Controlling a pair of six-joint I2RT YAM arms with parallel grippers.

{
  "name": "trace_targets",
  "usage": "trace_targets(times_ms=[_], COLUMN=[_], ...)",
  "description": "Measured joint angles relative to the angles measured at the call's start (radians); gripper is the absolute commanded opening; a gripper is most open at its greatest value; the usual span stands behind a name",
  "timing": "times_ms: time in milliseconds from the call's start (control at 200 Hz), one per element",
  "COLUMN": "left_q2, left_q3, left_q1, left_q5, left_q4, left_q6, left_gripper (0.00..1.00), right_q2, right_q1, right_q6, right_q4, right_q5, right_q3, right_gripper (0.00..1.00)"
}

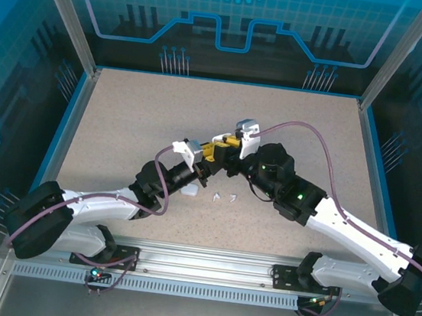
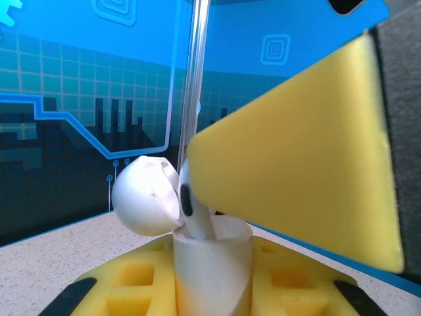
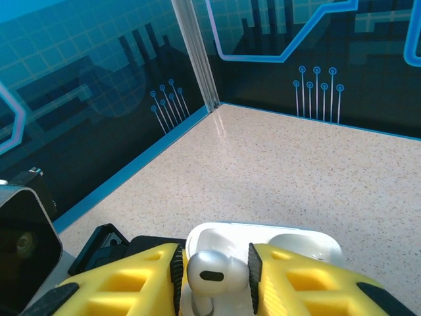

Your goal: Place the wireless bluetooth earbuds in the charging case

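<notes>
the left tool [image 2: 212,293] is clamping the body of the open charging case [image 2: 212,266] at the bottom centre of the left wrist view, with its lid [image 2: 141,197] hanging open to the left. the right tool [image 3: 215,284] is sitting narrow around one white earbud [image 3: 210,266] at the bottom centre of the right wrist view, its dark pads [image 3: 177,273] lying against the bud's rounded head on both sides. the stem is pointing down and is already entering a socket of the case.

the earbud is looking very light, hard and glossy, so it is likely being slippery under a pinch and prone to twisting or popping out if squeezed off centre. the bulbous head is giving the best hold, leaving the stem free to slide in. the stem is probably needing to be lined up with the socket's slant, since a rigid shell is not going to forgive a skewed push. the case is also smooth and rounded, and is best gripped across its body, clear of the hinge.

just below the centre of the top view, two loose earbuds [image 1: 215,198] are lying on the speckled surface [image 1: 124,116], just right of a second case [image 1: 191,192].
</notes>
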Motion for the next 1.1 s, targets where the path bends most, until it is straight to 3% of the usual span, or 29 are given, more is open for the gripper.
trace_targets(times_ms=[125,385,650,755,920,1101], left_q2=[0.0,0.011,0.017,0.016,-0.003,-0.055], left_q3=[0.0,0.0,0.0,0.0,-0.002,-0.01], left_q1=[0.0,0.0,0.0,0.0,0.0,0.0], left_q5=[0.0,0.0,0.001,0.003,0.033,0.106], left_q4=[0.005,0.006,0.006,0.006,0.006,0.006], left_q6=[0.0,0.004,0.023,0.023,0.022,0.022], left_gripper=[0.03,0.03,0.03,0.04,0.05,0.05], right_q2=[-0.012,-0.039,-0.085,-0.101,-0.103,-0.101], right_q1=[0.0,-0.001,-0.069,-0.156,-0.314,-0.422], right_q6=[0.0,-0.01,-0.01,-0.01,-0.005,0.027], right_q4=[-0.013,-0.034,-0.105,-0.171,-0.241,-0.251], right_q5=[0.015,0.014,-0.07,-0.154,-0.352,-0.572], right_q3=[0.0,0.0,0.061,0.115,0.136,0.103], right_gripper=[0.37,0.51,0.86,1.0,1.0,1.0])
